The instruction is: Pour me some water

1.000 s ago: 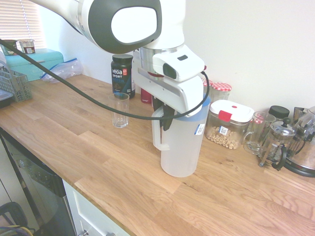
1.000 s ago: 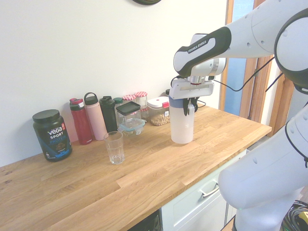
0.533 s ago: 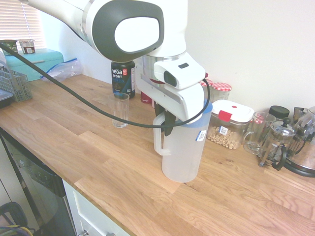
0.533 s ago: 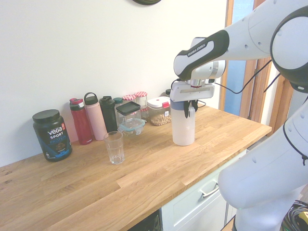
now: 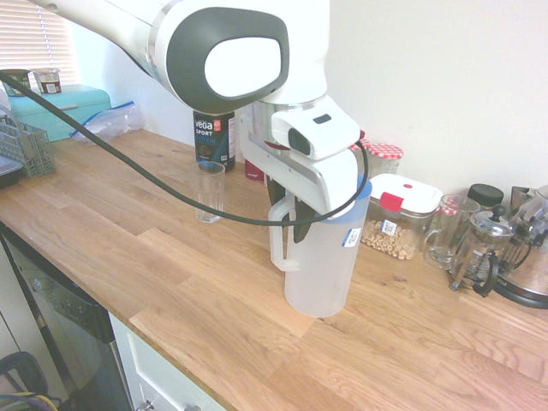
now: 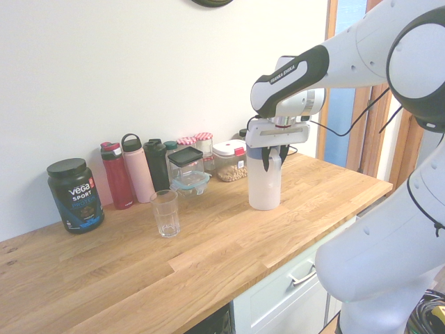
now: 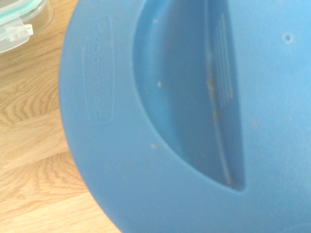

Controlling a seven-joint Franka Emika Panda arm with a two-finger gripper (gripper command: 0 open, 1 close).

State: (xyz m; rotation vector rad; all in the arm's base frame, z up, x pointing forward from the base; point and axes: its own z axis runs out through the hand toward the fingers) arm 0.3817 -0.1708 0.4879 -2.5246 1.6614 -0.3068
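Observation:
The tall frosted plastic jug (image 5: 321,257) (image 6: 265,184) stands upright on the wooden counter (image 5: 171,274), and the water in it shows only as a pale whitish mass. Its blue lid (image 7: 184,116) fills the wrist view. My gripper (image 5: 289,224) (image 6: 273,161) reaches down from above onto the top of the jug's handle (image 5: 276,244); how tightly it sits there does not show. An empty clear glass (image 5: 209,190) (image 6: 165,213) stands on the counter some way from the jug, on the side of the dark tub.
Along the wall stand a dark Vega tub (image 6: 75,195), red (image 6: 116,175), pink (image 6: 138,169) and dark bottles, jars, a white-lidded container (image 5: 396,216), glass mugs and a French press (image 5: 481,253). A dish rack (image 5: 24,145) sits at the counter's far end.
The arm and the jug have hardly moved along the counter. The jug stays upright.

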